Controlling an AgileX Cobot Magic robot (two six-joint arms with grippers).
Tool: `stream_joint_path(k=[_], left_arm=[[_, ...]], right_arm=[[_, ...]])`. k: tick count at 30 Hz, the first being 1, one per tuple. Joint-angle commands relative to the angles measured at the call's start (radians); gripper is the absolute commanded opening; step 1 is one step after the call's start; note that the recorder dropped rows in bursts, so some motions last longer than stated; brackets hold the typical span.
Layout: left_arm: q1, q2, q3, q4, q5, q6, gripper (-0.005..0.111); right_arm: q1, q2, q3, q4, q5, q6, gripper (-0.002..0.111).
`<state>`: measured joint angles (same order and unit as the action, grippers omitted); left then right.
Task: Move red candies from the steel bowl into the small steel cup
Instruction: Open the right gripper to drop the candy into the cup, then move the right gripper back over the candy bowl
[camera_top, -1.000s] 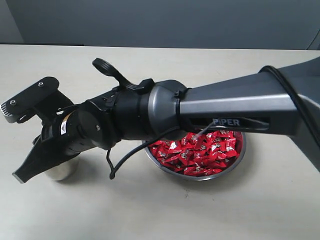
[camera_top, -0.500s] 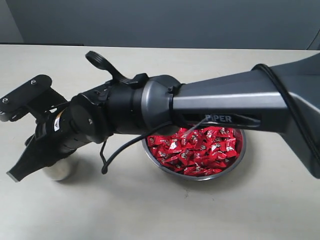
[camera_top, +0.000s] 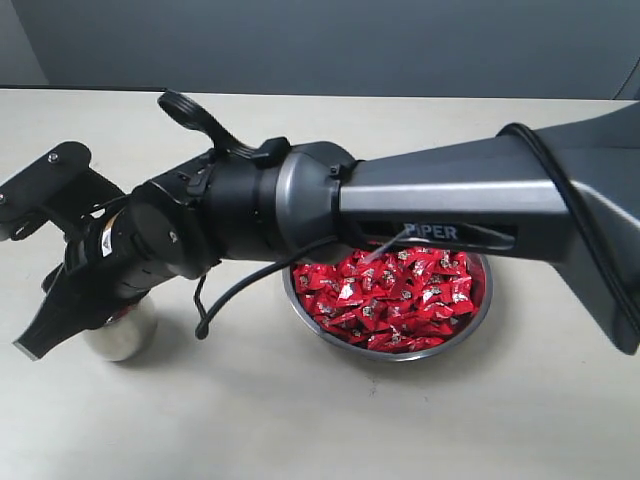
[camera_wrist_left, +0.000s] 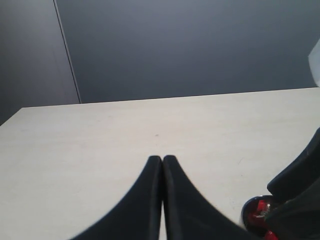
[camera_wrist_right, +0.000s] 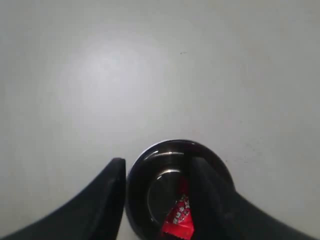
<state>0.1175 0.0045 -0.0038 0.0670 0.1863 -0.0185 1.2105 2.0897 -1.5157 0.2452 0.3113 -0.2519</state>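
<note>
Jaws of my right gripper (camera_wrist_right: 157, 162) stand apart above the small steel cup (camera_wrist_right: 150, 195), so one red candy (camera_wrist_right: 179, 220) lies loose inside it. More red candies (camera_top: 400, 300) fill the steel bowl (camera_top: 400, 355) nearby. My left gripper (camera_wrist_left: 162, 159) is clenched empty, held aside.

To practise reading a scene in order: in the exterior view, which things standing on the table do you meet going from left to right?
small steel cup → steel bowl, with the red candies heaped in it. The right arm reaches across both, so it has no place in the order.
</note>
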Motion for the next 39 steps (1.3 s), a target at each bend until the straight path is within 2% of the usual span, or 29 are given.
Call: stream_joint_path(k=[1, 9, 26, 32, 36, 39], left_arm=[[-0.001, -0.004, 0.004, 0.001, -0.005, -0.001, 0.000], [-0.001, -0.004, 0.004, 0.001, -0.005, -0.001, 0.000], [-0.001, -0.004, 0.004, 0.001, -0.005, -0.001, 0.000], [-0.001, -0.004, 0.004, 0.001, -0.005, -0.001, 0.000], [-0.001, -0.004, 0.004, 0.001, -0.005, -0.001, 0.000], [-0.001, -0.004, 0.004, 0.001, -0.005, -0.001, 0.000]], right_arm=[[-0.010, -0.033, -0.007, -0.015, 0.023, 0.002, 0.040], [-0.127, -0.161, -0.007, -0.166, 0.171, 0.094, 0.040], [-0.401, -0.380, 0.003, -0.196, 0.452, 0.139, 0.040], [-0.446, -0.499, 0.144, -0.192, 0.332, 0.152, 0.039], [-0.493, -0.683, 0.388, -0.191, 0.075, 0.178, 0.030], [-0.544, -0.810, 0.539, -0.191, 0.060, 0.222, 0.030]])
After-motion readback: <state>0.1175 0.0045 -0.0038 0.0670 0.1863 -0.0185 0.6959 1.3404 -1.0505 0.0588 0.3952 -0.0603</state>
